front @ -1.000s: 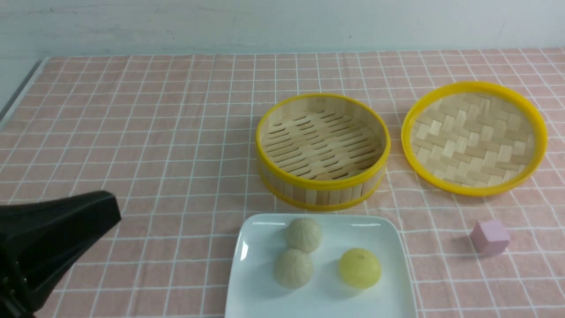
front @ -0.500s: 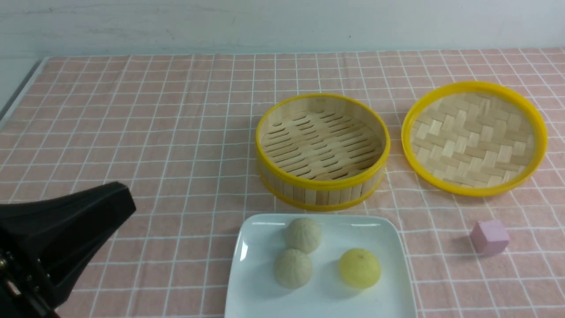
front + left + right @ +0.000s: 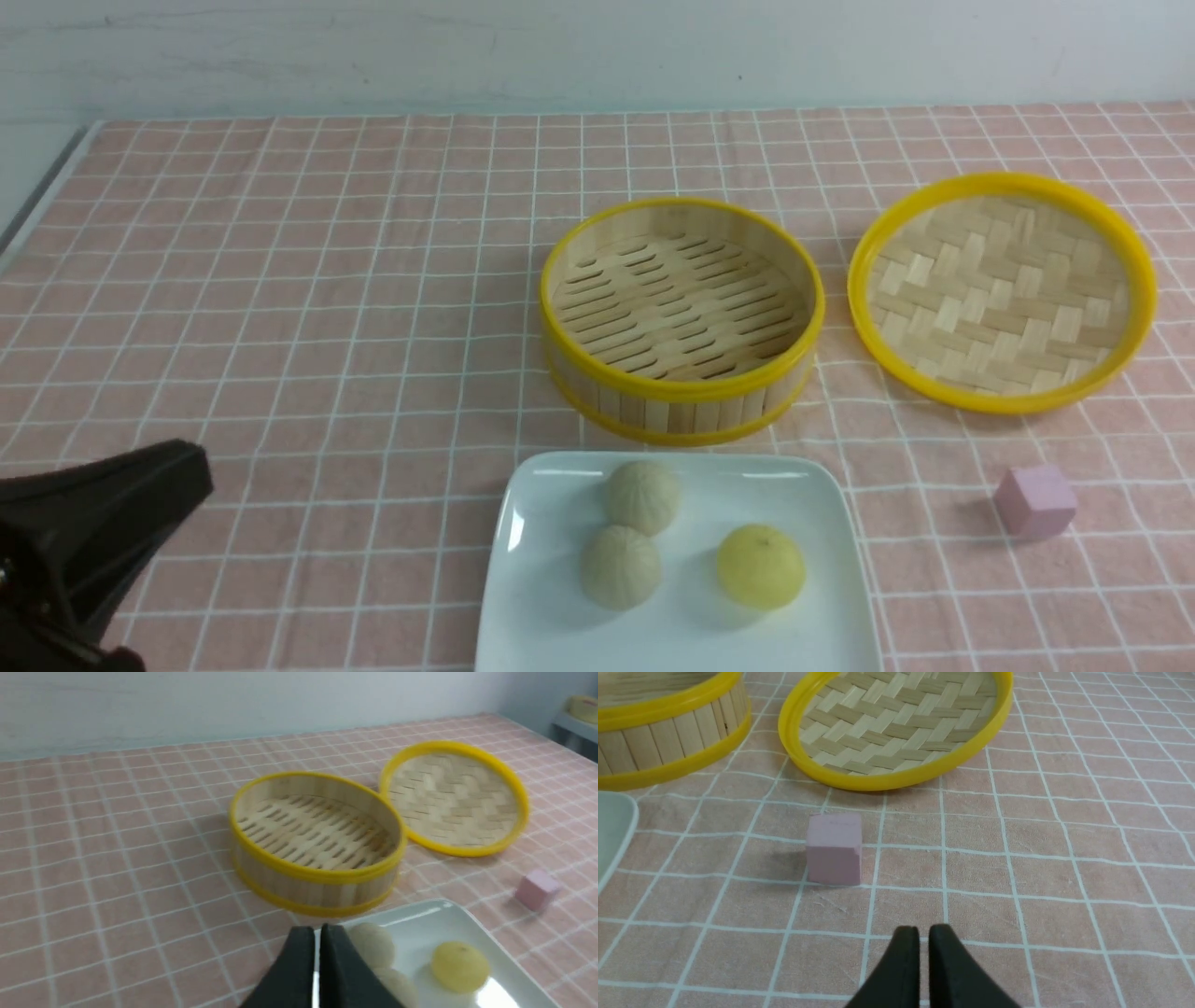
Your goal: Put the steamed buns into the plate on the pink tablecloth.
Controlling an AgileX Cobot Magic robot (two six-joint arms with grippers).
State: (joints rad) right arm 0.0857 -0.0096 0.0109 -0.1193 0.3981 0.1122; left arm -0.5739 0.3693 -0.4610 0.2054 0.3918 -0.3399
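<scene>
Three steamed buns lie in the white plate (image 3: 537, 644) at the near middle of the pink tablecloth (image 3: 327, 280): two beige ones (image 3: 642, 497) (image 3: 621, 567) and a yellow one (image 3: 761, 566). My left gripper (image 3: 194, 471) hangs well above the table at the near left, well apart from the plate. In the left wrist view its fingers (image 3: 299, 952) stand almost together with only a thin slit and nothing between them, in front of the beige buns (image 3: 373, 945). My right gripper (image 3: 923, 931) shows only in its wrist view, fingers nearly together and empty, over bare cloth near the pink cube.
An empty bamboo steamer basket (image 3: 681, 317) with a yellow rim stands behind the plate. Its woven lid (image 3: 1004, 289) lies upside down to the right. A small pink cube (image 3: 1036, 502) sits on the cloth right of the plate.
The left gripper first pushed up and right, then drew back down and to the left. The buns, plate, steamer, lid and cube have not moved.
</scene>
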